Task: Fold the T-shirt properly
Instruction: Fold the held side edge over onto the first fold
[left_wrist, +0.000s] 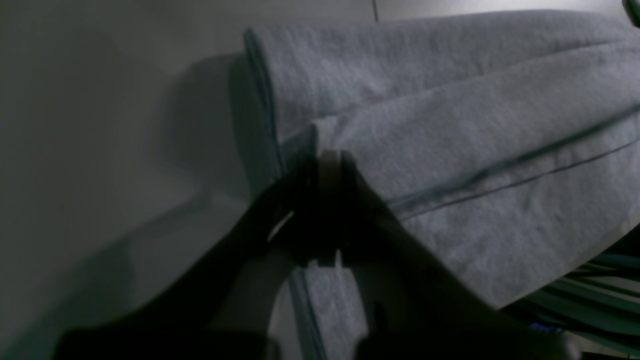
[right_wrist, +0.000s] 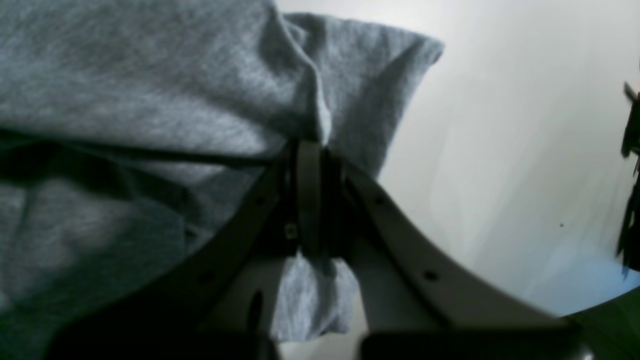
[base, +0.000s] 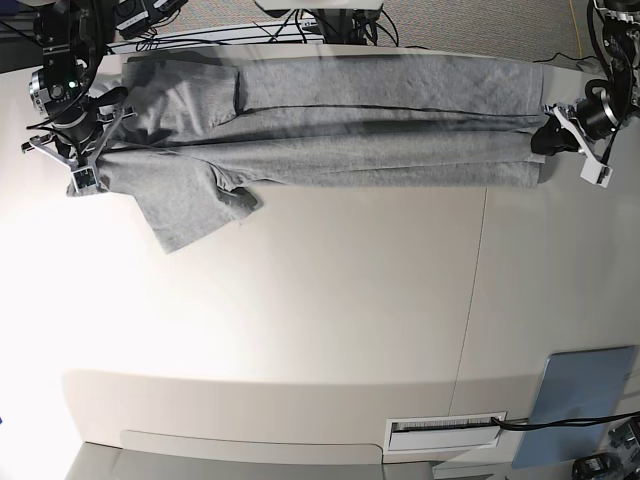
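Left gripper (left_wrist: 327, 165) closed on the T-shirt (left_wrist: 450, 125), pinching a folded edge of grey cloth between dark fingers (left_wrist: 350, 200). Same gripper (base: 548, 140) at the right end of the garment in the base view, right at the cloth's edge. Right gripper (right_wrist: 310, 150) likewise clamped on the T-shirt (right_wrist: 150, 90), dark fingers (right_wrist: 395, 225) meeting over a bunched fold, a small flap of cloth hanging below the tips. In the base view, right gripper (base: 100, 135) at the left end of the garment, beside the sleeve.

Heather grey cloth, soft and finely speckled. Stretched long and narrow between the two grippers along the far edge of the table (base: 330, 320), folded lengthwise so that a dark crease line runs along its middle. Stitched hem visible up close in the left wrist view, as two thin parallel lines across the lower layer. Upper layer there rounded into a soft roll with a thick doubled edge. No lettering on any showing face.

One sleeve (base: 185, 215) spread loose toward the near side at the left end, lying flat on the table and angled away from the body of the T-shirt (base: 380, 120). Some rumpling where the sleeve joins the body.

Table pale and smooth, with a seam running down its right part. Blue pad (base: 580, 405) near the right front corner, well apart from the garment. Cables (base: 300, 30) bunched beyond the far edge.
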